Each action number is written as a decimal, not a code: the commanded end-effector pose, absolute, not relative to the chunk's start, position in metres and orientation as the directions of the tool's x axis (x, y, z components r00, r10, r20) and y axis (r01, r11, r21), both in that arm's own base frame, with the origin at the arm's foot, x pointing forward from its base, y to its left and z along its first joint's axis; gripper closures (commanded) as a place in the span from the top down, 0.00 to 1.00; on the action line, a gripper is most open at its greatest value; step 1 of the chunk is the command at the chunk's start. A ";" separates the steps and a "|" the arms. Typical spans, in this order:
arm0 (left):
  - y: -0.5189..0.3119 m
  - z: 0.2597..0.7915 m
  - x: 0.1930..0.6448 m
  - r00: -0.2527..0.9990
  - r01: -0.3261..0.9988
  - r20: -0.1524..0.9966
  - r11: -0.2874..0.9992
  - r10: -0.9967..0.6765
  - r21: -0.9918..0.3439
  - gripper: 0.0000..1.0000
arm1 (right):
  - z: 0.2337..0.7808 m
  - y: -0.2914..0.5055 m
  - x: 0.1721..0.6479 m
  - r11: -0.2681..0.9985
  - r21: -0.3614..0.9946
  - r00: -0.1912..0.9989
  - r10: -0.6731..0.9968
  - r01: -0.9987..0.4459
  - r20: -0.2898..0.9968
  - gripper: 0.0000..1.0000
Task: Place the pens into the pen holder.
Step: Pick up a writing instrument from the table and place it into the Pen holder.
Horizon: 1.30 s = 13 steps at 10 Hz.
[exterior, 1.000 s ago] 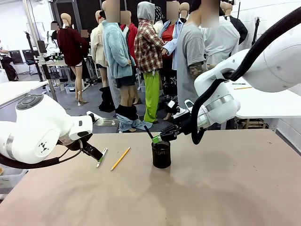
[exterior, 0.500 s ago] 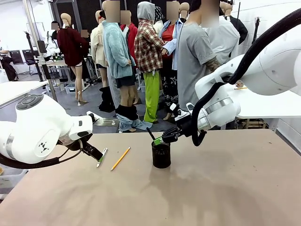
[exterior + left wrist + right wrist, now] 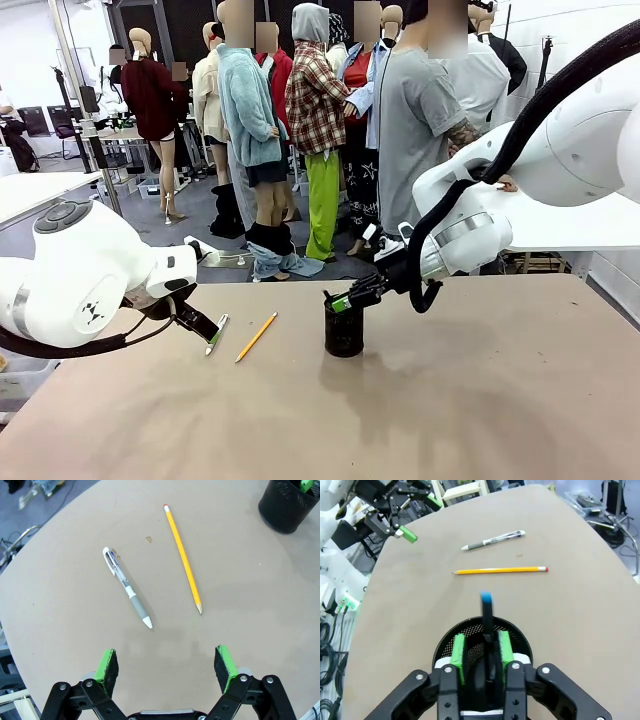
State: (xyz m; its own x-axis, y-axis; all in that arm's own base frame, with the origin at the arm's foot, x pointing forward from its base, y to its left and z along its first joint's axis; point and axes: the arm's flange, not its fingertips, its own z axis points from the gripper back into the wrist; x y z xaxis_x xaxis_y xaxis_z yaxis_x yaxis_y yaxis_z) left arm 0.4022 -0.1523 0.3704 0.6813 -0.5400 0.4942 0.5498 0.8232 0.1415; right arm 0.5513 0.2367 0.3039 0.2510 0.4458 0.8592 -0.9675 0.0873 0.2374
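**Letting the dark pen settle into the holder**

The right jaws hung at the mouth of the pen holder (image 3: 343,335), which stood near the middle of the surface (image 3: 470,400). In the front view they reached in at a slant from its two o'clock side. They stood narrowly parted with the dark pen (image 3: 487,622) between the green pads. The pen lay against one pad with a sliver of gap at the other, so the grip looked loose rather than firm. Its lower part was down in the mesh and its blue end stood above the rim.

The step in hand was the release. Done well, it probably meant opening only a little more, then backing out along the jaws' own line until the pads cleared the rim. A sideways drift could catch the pen or tip the light holder.

The left jaws were wide open and empty, low over the surface. From them, the silver-white pen (image 3: 127,587) lay flat at eleven o'clock and the yellow pencil (image 3: 183,557) at twelve, well apart. The holder stood at two o'clock.
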 end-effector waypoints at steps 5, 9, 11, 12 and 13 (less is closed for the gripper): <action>-0.151 0.371 0.403 0.683 0.547 0.496 0.825 -0.536 0.139 1.00 | 0.385 0.196 0.539 0.175 0.115 0.171 0.348 -0.978 0.922 0.60; -0.151 0.371 0.403 0.683 0.547 0.496 0.825 -0.536 0.139 1.00 | 0.454 0.139 0.526 0.479 0.032 0.286 0.467 -0.877 0.837 0.60; -0.151 0.371 0.403 0.683 0.547 0.496 0.825 -0.536 0.139 1.00 | 0.475 0.124 0.512 0.618 0.018 0.428 0.523 -0.786 0.737 0.60; -0.151 0.371 0.403 0.683 0.547 0.496 0.825 -0.536 0.139 1.00 | 0.484 0.117 0.506 0.667 -0.011 0.478 0.545 -0.745 0.689 0.60; -0.151 0.371 0.403 0.683 0.547 0.496 0.825 -0.536 0.139 1.00 | 0.493 0.108 0.505 0.716 0.013 0.548 0.523 -0.698 0.652 0.60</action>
State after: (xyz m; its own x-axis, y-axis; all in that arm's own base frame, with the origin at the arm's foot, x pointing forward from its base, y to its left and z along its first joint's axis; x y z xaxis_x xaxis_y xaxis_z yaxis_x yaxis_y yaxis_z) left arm 0.4022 -0.1526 0.3705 0.6809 -0.5404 0.4943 0.5502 0.8229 0.1418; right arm 0.5106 0.1054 0.4763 0.4388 0.5332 0.7233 -0.7324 0.6785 -0.0558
